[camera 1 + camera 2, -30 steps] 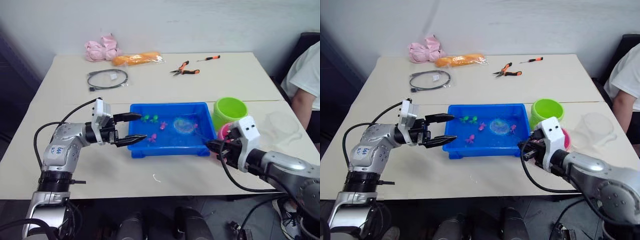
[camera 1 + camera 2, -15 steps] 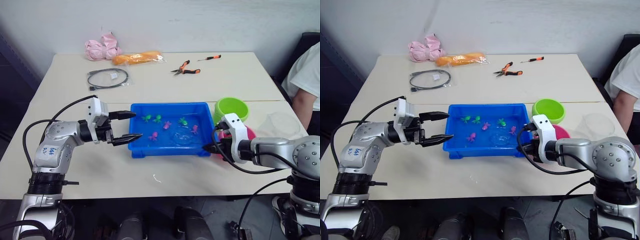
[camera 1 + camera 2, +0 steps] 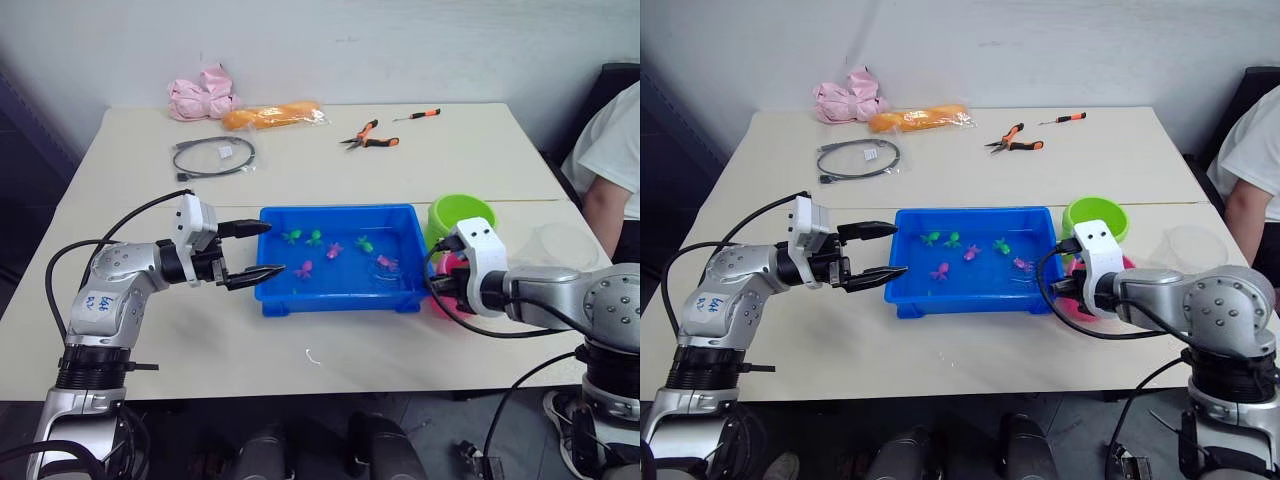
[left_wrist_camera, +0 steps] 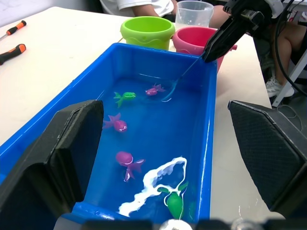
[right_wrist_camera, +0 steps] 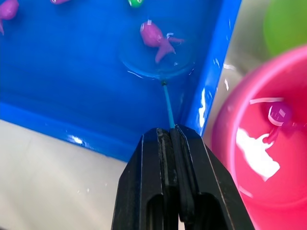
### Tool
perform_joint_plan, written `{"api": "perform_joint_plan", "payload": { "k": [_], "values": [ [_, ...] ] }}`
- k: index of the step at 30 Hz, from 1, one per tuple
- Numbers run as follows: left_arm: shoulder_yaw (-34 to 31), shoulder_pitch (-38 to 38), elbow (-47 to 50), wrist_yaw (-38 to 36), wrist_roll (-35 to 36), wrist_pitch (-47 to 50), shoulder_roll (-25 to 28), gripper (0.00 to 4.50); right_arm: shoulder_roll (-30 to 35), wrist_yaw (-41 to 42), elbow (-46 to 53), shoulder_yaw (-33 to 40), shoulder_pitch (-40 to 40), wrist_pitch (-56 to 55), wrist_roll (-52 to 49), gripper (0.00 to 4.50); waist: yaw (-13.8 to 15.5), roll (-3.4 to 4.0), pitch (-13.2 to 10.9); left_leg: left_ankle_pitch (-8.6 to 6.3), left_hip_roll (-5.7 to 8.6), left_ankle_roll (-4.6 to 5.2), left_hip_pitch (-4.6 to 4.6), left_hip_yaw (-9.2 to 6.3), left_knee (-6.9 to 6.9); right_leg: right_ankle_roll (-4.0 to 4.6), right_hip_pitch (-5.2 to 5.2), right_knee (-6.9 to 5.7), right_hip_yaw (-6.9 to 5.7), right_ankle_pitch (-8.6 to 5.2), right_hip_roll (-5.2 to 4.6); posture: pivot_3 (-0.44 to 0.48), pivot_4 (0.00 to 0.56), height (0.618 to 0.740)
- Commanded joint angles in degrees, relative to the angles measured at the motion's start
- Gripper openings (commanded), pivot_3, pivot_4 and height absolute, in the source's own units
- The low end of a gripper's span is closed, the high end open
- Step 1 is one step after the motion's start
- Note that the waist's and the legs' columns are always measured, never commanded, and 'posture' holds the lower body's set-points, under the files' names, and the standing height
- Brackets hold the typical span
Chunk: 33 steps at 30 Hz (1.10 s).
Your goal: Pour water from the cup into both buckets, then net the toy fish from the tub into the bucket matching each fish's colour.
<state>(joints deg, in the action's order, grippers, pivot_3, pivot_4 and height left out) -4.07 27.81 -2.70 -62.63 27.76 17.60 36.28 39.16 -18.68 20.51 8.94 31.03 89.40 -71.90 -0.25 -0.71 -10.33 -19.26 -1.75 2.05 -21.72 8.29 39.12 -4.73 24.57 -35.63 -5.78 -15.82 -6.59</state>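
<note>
Showing pink fish (image 5: 277, 114) in pink bucket (image 5: 249, 158), R wrist.

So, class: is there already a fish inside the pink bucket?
Yes: the right wrist view shows a small pink fish lying in the water inside the pink bucket, beside the tub.

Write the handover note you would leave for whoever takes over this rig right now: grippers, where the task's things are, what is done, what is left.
Right gripper: shut on the net's handle, net lowered in the tub with a pink fish over its mesh.
Left gripper: open, empty, at the tub's left end.
Green bucket, pink bucket and cup stand past the tub's right end.
Done: one pink fish lies in the pink bucket's water.
Left: net the other pink and green fish still in the tub.
</note>
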Motion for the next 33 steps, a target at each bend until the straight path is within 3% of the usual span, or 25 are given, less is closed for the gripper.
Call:
{"api": "perform_joint_plan", "payload": {
  "k": [1, 11, 19, 25, 28, 33],
  "values": [
    [-0.6, 0.3, 2.2, 0.2, 0.6, -0.1, -0.2, 4.44, 1.8, 4.3, 5.6, -0.8, -0.7, -2.3, 3.0, 0.00, 0.0, 0.00, 0.0, 0.00, 0.00, 0.00, -0.02, 0.00, 0.00, 0.00, 0.01, 0.00, 0.00, 0.00, 0.00, 0.000, 0.150, 0.740],
    [-0.4, 0.4, 1.7, -0.1, 0.6, -0.2, -0.5, 4.44, 9.9, 17.8, 14.4, 4.6, -5.5, -3.8, 2.1, 0.00, 0.2, 0.00, 0.0, 0.00, 0.01, 0.01, -0.29, -0.15, 0.00, -0.05, 0.11, 0.12, -0.15, 0.03, 0.00, 0.000, 0.150, 0.740],
    [0.7, 2.3, -0.6, -1.6, 0.5, -0.9, -1.8, 4.44, 15.4, 22.7, 19.0, 17.2, -14.1, -7.6, -2.7, 0.00, 0.3, 0.00, 0.0, 0.00, 0.03, 0.03, -0.38, -0.27, 0.01, -0.08, 0.10, 0.20, -0.20, 0.04, 0.02, 0.000, 0.150, 0.740],
    [1.9, 5.2, -2.6, -3.3, 1.1, 0.0, -3.9, 4.44, 14.9, 41.0, 28.8, 36.0, -35.1, -22.2, 7.2, 0.00, 1.6, 0.00, 0.0, 0.00, 0.07, 0.05, -0.44, -0.36, 0.00, -0.12, 0.06, 0.31, -0.29, 0.07, 0.27, 0.000, 0.150, 0.740],
    [3.5, 6.9, -4.5, -5.1, 0.8, 0.2, -5.0, 4.44, 9.4, 47.2, 29.6, 44.6, -48.1, -31.2, 16.6, 0.00, 2.0, -0.07, 0.0, 0.01, 0.11, 0.12, -0.42, -0.40, 0.02, -0.25, -0.08, 0.46, -0.31, 0.14, 0.33, 0.000, 0.150, 0.740],
    [4.5, 8.3, -6.5, -7.2, 0.1, -0.3, -5.6, 4.44, 2.9, 51.6, 29.4, 45.1, -60.9, -44.4, 30.3, 0.00, 1.6, -0.08, 0.0, 0.00, 0.23, 0.30, -0.34, -0.23, 0.04, -0.47, -0.13, 0.64, -0.36, 0.27, 0.33, 0.000, 0.150, 0.740]
  ]
}}
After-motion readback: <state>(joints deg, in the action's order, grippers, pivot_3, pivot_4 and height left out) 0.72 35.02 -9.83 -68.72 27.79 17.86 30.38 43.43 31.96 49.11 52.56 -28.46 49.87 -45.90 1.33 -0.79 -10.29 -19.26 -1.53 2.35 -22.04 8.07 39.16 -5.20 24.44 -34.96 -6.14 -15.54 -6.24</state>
